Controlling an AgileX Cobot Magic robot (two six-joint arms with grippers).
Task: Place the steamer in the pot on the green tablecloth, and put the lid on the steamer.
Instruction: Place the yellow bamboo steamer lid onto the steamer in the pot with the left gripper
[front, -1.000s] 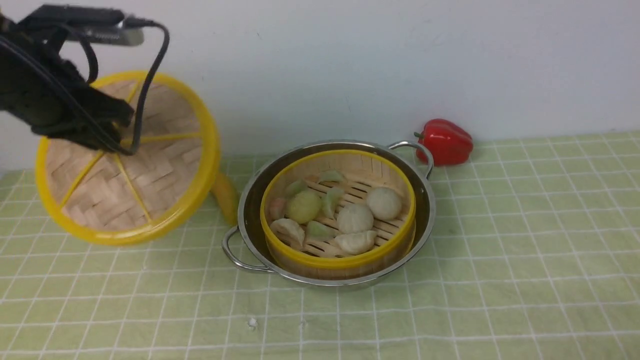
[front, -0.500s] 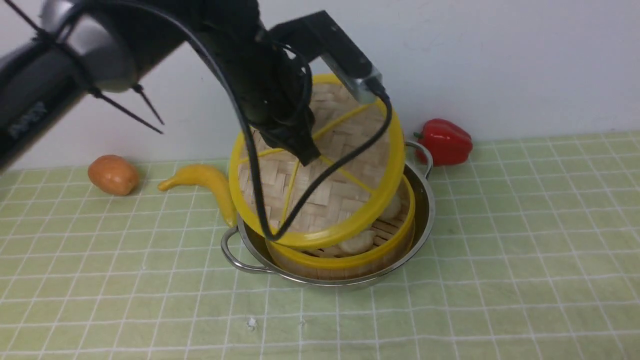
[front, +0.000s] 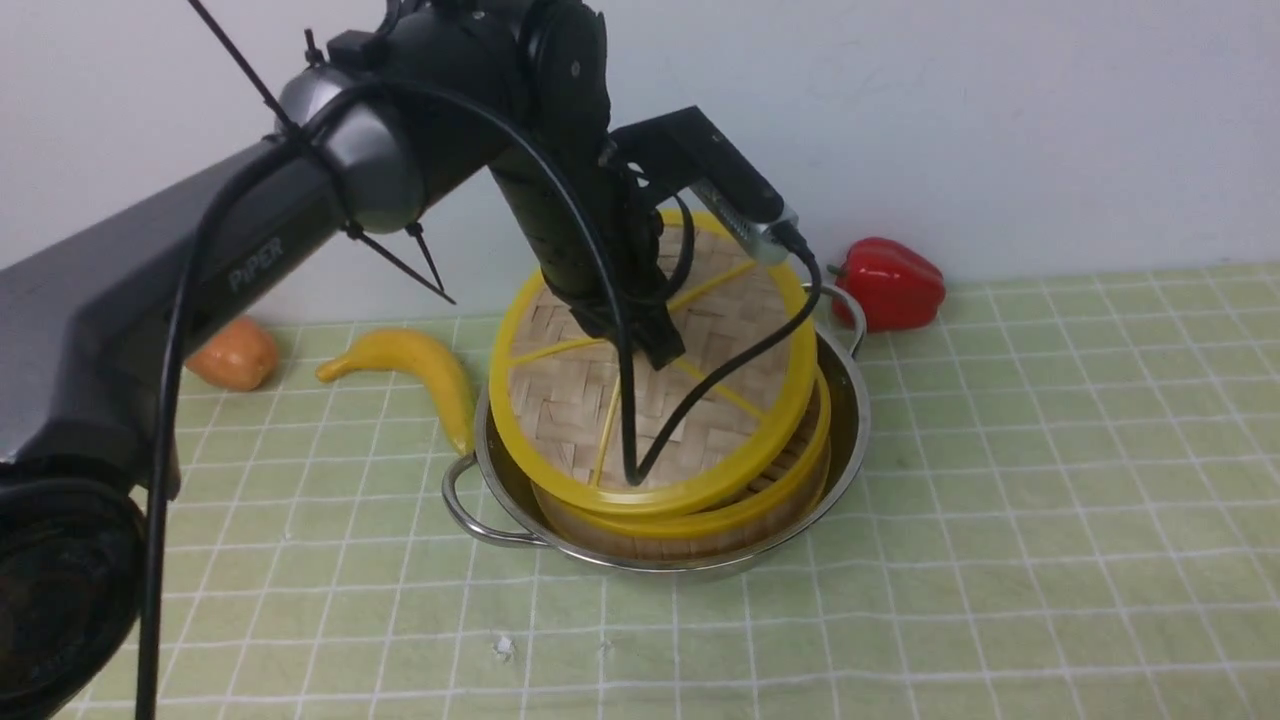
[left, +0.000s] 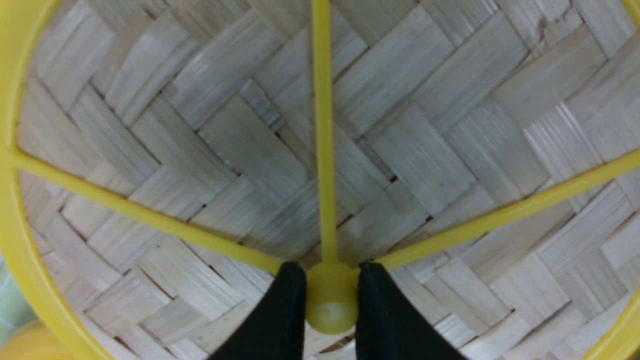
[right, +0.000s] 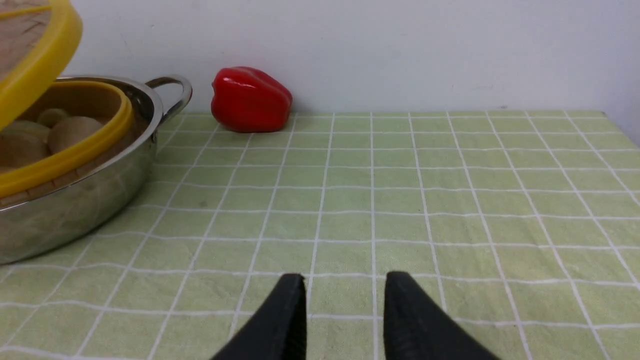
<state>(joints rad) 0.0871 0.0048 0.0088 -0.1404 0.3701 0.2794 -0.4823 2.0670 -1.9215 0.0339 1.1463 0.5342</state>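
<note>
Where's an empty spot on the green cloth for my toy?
The biggest bare patch of green tablecloth is right of the pot, in front of the red pepper. The strip in front of the pot is bare too. It's crowded on the left: the banana, an orange fruit, and the arm whose left hand grips the lid over the pot.

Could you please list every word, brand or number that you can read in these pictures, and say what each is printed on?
"PiPER": pale lettering on the grey link of the left arm, front view.
No other text, number or sign shows in any view.
</note>
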